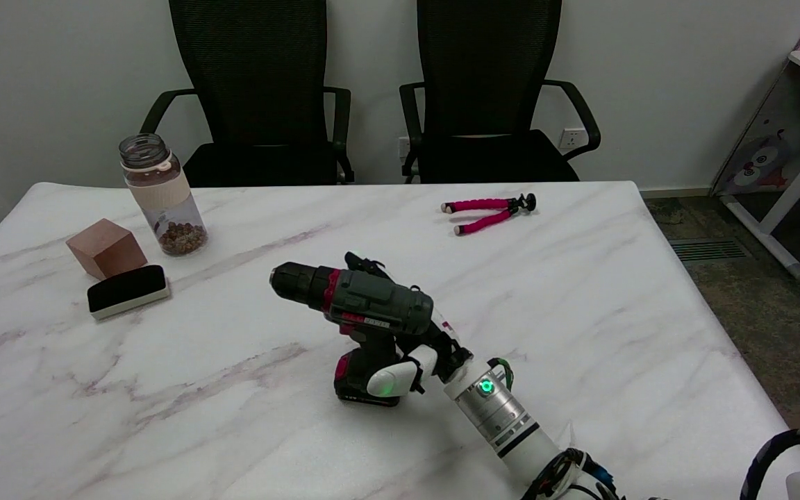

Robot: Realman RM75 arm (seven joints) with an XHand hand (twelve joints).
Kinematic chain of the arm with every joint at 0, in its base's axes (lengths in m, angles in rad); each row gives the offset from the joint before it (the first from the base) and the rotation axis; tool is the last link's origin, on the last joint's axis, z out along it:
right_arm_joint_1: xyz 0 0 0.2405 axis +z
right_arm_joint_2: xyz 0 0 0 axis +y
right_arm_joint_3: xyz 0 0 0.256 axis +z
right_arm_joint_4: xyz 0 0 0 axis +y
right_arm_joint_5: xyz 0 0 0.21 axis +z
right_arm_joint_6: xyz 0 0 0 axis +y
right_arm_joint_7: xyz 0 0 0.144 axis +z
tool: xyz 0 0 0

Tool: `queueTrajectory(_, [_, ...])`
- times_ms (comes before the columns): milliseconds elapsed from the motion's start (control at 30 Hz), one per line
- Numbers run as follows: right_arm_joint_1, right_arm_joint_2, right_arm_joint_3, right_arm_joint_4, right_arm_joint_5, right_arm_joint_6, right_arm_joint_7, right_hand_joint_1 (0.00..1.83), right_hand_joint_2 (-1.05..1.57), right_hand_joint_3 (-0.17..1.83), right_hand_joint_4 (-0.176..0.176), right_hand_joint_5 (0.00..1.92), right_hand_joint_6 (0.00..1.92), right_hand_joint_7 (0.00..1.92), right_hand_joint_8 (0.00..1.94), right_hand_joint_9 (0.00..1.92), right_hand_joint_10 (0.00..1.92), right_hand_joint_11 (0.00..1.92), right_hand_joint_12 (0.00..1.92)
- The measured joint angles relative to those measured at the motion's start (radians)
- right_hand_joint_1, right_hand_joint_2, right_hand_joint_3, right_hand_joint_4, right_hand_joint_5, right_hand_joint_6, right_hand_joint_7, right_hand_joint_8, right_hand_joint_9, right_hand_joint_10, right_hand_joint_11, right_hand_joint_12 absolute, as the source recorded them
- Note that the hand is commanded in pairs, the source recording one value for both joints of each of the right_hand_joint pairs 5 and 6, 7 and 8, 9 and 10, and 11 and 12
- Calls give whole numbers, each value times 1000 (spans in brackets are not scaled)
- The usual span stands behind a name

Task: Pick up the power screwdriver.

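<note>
The power screwdriver [358, 302], dark grey with a red ring and a red-and-black battery base, stands upright in the middle of the table with its chuck pointing left. My right hand [417, 347] comes in from the lower right at its handle. The fingers [365, 264] stretch out behind the tool's body, mostly hidden by it. The white thumb [389, 378] lies in front of the handle just above the battery. The fingers are apart and I see no closed grip; the tool stands on the table.
A pink-legged mini tripod [487, 212] lies at the far right. At the far left stand a jar of nuts [162, 196], a brown cube [105, 248] and a black eraser [127, 290]. Two black office chairs [372, 90] are behind the table [580, 298].
</note>
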State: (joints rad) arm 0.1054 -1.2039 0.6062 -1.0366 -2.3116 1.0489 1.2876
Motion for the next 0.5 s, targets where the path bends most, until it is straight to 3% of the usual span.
queueTrajectory(500, [19, -5, -22, 2, 0, -13, 17, 916, -22, 452, -17, 122, 122, 122, 122, 563, 563, 493, 493])
